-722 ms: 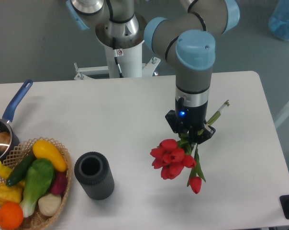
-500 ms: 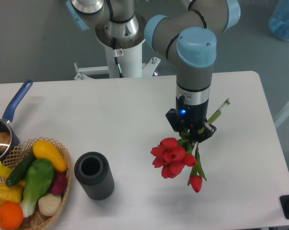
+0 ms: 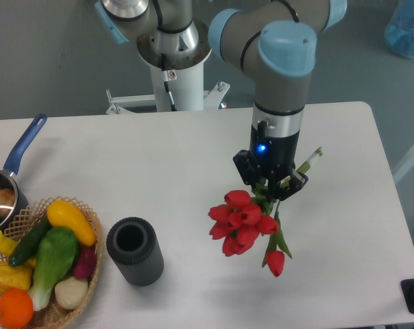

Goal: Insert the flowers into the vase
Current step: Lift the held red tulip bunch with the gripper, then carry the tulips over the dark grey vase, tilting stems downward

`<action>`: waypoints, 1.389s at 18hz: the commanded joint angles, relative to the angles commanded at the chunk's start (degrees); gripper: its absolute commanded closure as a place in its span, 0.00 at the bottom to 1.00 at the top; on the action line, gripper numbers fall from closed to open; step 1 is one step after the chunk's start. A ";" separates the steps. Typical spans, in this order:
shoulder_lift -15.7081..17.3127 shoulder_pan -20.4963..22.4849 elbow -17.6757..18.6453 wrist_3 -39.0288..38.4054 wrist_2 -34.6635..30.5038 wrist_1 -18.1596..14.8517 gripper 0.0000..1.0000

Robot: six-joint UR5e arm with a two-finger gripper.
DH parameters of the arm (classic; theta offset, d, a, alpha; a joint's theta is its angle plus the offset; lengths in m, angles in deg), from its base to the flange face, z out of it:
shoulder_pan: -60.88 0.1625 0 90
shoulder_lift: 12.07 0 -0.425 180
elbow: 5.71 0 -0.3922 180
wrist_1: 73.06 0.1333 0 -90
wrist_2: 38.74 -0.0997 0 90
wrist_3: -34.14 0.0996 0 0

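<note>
My gripper (image 3: 270,190) is shut on the green stems of the flowers (image 3: 242,221), a bunch of red tulips that hangs head-down and to the lower left above the white table (image 3: 159,164). One tulip (image 3: 275,263) droops lower than the rest. The stem ends (image 3: 311,156) stick out to the upper right behind the gripper. The vase (image 3: 134,250), a dark grey ribbed cylinder, stands upright with its round mouth open, well to the left of the flowers and apart from them.
A wicker basket (image 3: 89,271) of toy vegetables and fruit sits at the front left, close beside the vase. A blue-handled saucepan (image 3: 15,161) lies at the left edge. The arm's white base (image 3: 176,75) stands behind the table.
The gripper has lifted the flowers a little and carried them slightly left, toward the vase. The vase and basket have not moved.
</note>
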 joint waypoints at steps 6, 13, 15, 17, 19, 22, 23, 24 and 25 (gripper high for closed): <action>-0.26 -0.70 0.09 -9.76 17.21 5.90 0.93; -0.44 -0.79 -0.17 -15.49 30.77 6.08 0.92; -0.61 -0.97 -0.17 -15.58 33.13 6.34 0.92; -0.88 -0.79 -0.09 -15.67 38.57 6.52 0.92; -0.97 -0.44 0.00 -15.67 42.80 6.52 0.92; -2.19 0.17 0.00 -15.40 49.47 7.04 0.92; -2.98 0.70 0.00 -15.32 53.07 8.09 0.92; -4.03 1.05 -0.26 -15.23 55.97 8.97 0.92; -4.91 1.23 -0.35 -14.97 57.48 9.42 0.92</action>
